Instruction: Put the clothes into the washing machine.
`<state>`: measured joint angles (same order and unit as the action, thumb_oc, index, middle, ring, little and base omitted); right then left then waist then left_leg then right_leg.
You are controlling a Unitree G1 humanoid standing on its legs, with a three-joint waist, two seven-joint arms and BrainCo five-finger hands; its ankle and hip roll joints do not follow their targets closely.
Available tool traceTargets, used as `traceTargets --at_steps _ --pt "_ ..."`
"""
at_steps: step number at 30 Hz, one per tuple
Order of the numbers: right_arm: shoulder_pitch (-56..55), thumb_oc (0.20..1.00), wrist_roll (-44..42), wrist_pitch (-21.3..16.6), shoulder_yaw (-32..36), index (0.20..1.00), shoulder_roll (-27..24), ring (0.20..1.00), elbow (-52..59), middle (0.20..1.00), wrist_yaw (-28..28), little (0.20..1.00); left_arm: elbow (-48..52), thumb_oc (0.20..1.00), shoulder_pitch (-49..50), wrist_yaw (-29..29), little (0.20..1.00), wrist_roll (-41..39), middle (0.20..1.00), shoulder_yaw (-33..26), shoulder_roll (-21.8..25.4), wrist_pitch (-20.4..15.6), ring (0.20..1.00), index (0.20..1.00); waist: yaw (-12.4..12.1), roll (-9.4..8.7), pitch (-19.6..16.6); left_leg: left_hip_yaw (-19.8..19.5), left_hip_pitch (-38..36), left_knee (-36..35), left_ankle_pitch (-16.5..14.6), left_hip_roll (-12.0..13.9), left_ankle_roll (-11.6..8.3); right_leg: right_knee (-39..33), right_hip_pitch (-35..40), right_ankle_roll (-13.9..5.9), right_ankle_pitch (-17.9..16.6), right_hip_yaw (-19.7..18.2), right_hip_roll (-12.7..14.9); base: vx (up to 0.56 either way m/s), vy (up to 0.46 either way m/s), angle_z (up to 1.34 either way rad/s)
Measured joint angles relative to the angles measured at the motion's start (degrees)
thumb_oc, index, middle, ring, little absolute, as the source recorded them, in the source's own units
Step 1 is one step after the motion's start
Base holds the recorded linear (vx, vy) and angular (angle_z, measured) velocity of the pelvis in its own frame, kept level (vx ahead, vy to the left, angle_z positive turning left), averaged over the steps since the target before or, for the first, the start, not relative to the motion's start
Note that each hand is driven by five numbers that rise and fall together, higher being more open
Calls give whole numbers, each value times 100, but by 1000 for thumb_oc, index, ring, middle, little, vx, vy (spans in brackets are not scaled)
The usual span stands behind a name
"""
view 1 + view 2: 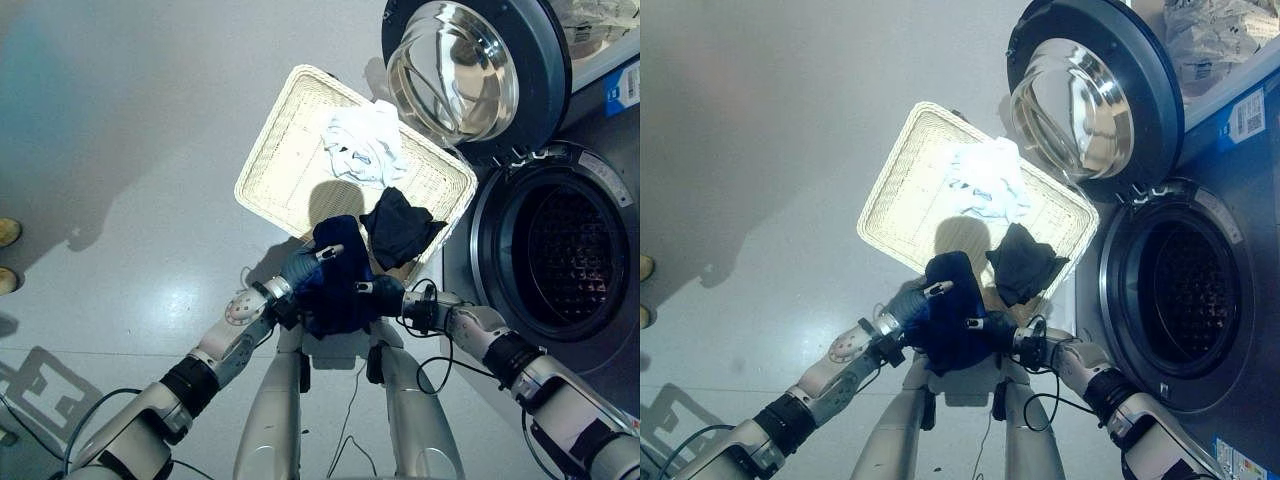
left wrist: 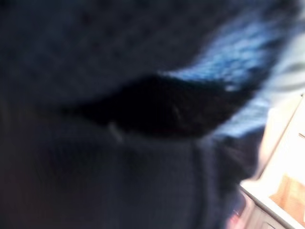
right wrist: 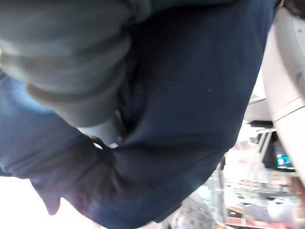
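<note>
A navy blue garment (image 1: 335,285) hangs bunched between my two hands, just in front of the near corner of the wicker basket (image 1: 285,150). My left hand (image 1: 300,268) grips its left side with curled fingers. My right hand (image 1: 388,295) is curled into its right side, and the right wrist view has the navy cloth (image 3: 190,119) pressed close around its fingers. A white cloth (image 1: 362,145) and a black cloth (image 1: 400,228) lie in the basket. The washing machine's drum opening (image 1: 565,250) gapes at the right, its round door (image 1: 470,70) swung open behind the basket.
A person's shoes (image 1: 8,232) show at the left edge on the grey floor. A plastic bag (image 1: 600,25) lies beyond the machine at the upper right. Open floor lies to the left of the basket.
</note>
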<state>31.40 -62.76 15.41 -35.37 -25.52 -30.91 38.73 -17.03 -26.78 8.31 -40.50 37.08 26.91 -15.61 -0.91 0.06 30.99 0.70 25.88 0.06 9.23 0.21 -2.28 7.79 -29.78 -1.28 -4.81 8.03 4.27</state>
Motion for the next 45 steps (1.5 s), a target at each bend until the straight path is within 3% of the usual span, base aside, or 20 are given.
traceTargets --at_steps 3,11,17,20,23,26,30,33,34,37,39,40,42,43,45 --pt "-120 200 -221 -172 23 200 276 200 -95 200 -216 200 -24 1000 -12 -832 1000 801 1000 -6 4 15 1000 1000 8 14 -5 79 40 -35 5 13 3 9 -91 11 -7 -73 -19 -4 -18 -12" --pt "-84 200 -384 -246 87 200 374 200 -209 200 -288 200 -48 1000 -140 -2197 1000 2343 1000 -3 21 161 1000 1000 9 79 -6 110 85 -37 8 11 8 20 -171 37 -26 -116 -22 6 -24 -3" --pt "-27 200 -932 -128 196 200 442 200 -596 200 -120 200 -853 1000 -587 -3535 1000 3097 1000 -130 116 799 1000 1000 29 80 -7 229 73 -31 9 23 7 96 -240 38 -27 -157 -23 5 -29 -7" --pt "-169 200 -1570 -304 449 200 468 200 -659 200 -111 200 -1348 1000 -698 -4018 1000 3109 1000 -480 368 1164 1000 1000 148 83 -5 283 72 -29 7 25 6 128 -281 37 -26 -197 -23 16 0 -10" --pt "-362 200 -2230 -732 875 200 421 200 -607 200 -125 200 -1614 1000 -711 -4207 1000 3078 1000 -802 588 1407 1000 1000 185 119 -4 437 72 -42 4 16 5 146 -364 33 -50 -328 -26 29 56 -18" --pt "-489 200 -2880 -1281 1360 200 446 200 -477 200 -182 200 -2096 1000 -674 -4208 1000 2972 1000 -1164 528 1422 1000 1000 354 199 -8 597 65 -76 1 1 3 131 -432 4 -94 -483 -31 35 92 -22" --pt "-658 200 -3537 -1958 2256 200 547 200 -398 200 -282 200 -2719 1000 -469 -4053 1000 2369 1000 -1693 195 1263 1000 1000 614 350 -4 883 -43 -208 -3 -35 4 59 -486 -54 -171 -758 -47 37 71 -29" --pt "-675 200 -3647 -2054 2428 200 509 200 -399 200 -321 200 -2743 1000 -374 -4002 1000 2293 1000 -1771 154 1198 1000 1000 668 416 -11 898 -43 -249 1 -41 8 15 -486 -64 -191 -765 -43 13 16 -12" --pt "-709 200 -3869 -2325 2987 200 488 200 -445 200 -511 200 -3014 1000 -320 -3897 1000 2100 1000 -1877 14 1023 1000 1000 784 498 -4 1029 -58 -296 1 -36 9 -89 -497 -65 -265 -867 -67 12 13 -19" --pt "-739 200 -4085 -2559 3197 200 305 200 -506 200 -654 200 -3139 1000 -305 -3788 1000 2047 1000 -1880 -43 957 1000 1000 838 535 -4 1094 -93 -353 3 -3 12 -193 -497 -31 -339 -906 -106 59 29 -30" --pt "-650 200 -4130 -2654 3403 200 203 200 -725 200 -868 200 -3298 1000 -293 -3665 1000 2008 1000 -1980 -73 796 1000 1000 917 576 -4 1177 -128 -355 1 22 10 -201 -495 -26 -340 -916 -116 70 -4 -16" --pt "-64 200 -4129 -2941 4240 200 -17 200 -1203 200 -1520 200 -3805 1000 -274 -3515 1000 1878 1000 -2038 -183 617 1000 1000 930 853 -62 1318 -129 -369 -27 21 -19 -204 -569 -37 -336 -922 -105 67 -31 -29" --pt "153 200 -4116 -3118 4269 200 -11 200 -1228 200 -1806 200 -3835 1000 -226 -3501 1000 1818 1000 -2026 -187 619 1000 1000 879 904 -95 1350 -127 -367 -40 23 -23 -204 -604 -35 -361 -916 -83 47 -34 -34" --pt "595 200 -4125 -3877 4231 200 4 200 -1301 200 -2970 200 -3582 1000 -55 -3468 1000 1616 1000 -1970 -240 595 1000 1000 715 1018 -171 1321 -100 -329 -98 -24 -95 -186 -704 -6 -408 -915 -27 36 -50 -24" --pt "844 200 -4039 -4221 4234 200 -56 200 -1288 200 -3801 200 -3332 1000 -37 -3443 1000 1602 1000 -1927 -244 553 1000 1000 652 1028 -177 1314 -87 -333 -98 -20 -93 -176 -714 -4 -408 -894 -28 28 -89 -5"
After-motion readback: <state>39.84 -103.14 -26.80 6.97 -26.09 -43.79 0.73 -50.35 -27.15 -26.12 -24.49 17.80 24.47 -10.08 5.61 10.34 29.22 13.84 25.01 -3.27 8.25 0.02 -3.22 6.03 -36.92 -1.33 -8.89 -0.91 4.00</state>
